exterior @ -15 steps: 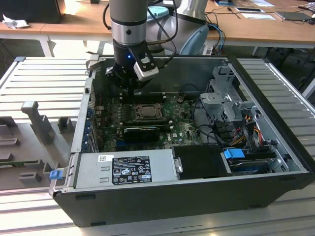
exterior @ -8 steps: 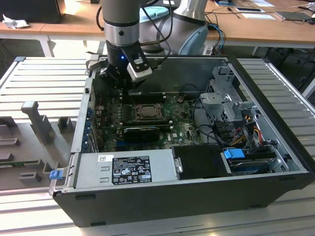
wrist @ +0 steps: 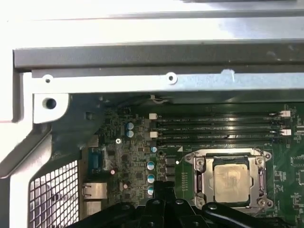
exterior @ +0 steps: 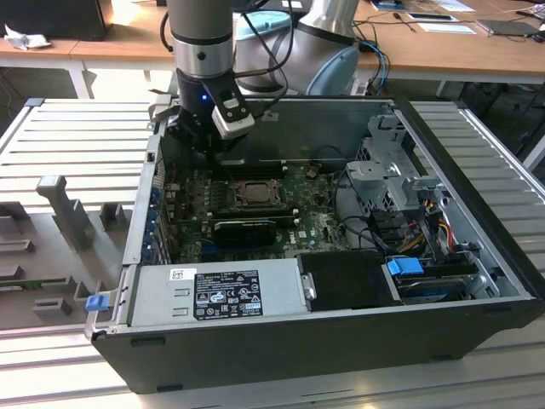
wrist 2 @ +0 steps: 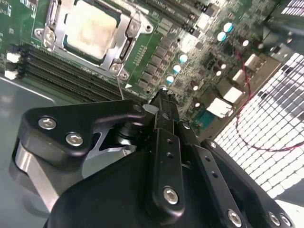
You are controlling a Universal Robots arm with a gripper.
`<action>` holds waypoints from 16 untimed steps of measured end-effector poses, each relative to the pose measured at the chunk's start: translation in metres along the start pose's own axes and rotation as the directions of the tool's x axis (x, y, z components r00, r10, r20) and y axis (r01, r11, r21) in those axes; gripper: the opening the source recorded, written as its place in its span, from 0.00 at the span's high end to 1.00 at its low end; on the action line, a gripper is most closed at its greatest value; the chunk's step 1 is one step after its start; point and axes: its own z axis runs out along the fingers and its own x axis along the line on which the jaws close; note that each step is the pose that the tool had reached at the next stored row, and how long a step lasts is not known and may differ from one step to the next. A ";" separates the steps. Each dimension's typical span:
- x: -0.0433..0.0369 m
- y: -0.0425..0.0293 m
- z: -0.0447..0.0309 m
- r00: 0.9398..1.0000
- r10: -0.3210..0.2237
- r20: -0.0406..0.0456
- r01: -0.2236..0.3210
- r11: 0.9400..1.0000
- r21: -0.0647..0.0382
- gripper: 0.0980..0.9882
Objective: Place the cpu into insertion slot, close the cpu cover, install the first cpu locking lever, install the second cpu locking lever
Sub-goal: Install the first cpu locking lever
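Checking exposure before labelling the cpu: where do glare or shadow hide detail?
Second wrist view: glare washes out the cpu top and the vent mesh; first wrist view: the surface beyond the case wall is blown white; exterior view: the motherboard is shadowed.

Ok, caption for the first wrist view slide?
Pale silver-beige square cpu framed by the dull-silver windowed cpu cover on the green motherboard, black gripper nearby.

Legible text: none
Black label [exterior: 228, 295] and small white sticker [exterior: 181, 275] on the power supply [exterior: 162, 300], along the case's [exterior: 341, 351] front edge: print too small to read
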 end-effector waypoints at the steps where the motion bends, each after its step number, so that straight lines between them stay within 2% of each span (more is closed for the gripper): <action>1: 0.0001 0.0017 0.0008 1.000 0.000 0.000 0.000 1.000 0.000 0.99; 5: 0.0002 0.0090 0.0038 1.000 0.000 0.000 0.000 1.000 0.000 0.99; 9: 0.0005 0.0213 0.0067 1.000 -0.001 0.000 0.001 1.000 0.000 0.99; 13: -0.0037 0.0239 0.0068 1.000 -0.001 0.000 0.001 1.000 0.000 0.99; 16: -0.0126 0.0248 0.0068 1.000 -0.001 0.000 0.001 1.000 0.000 0.99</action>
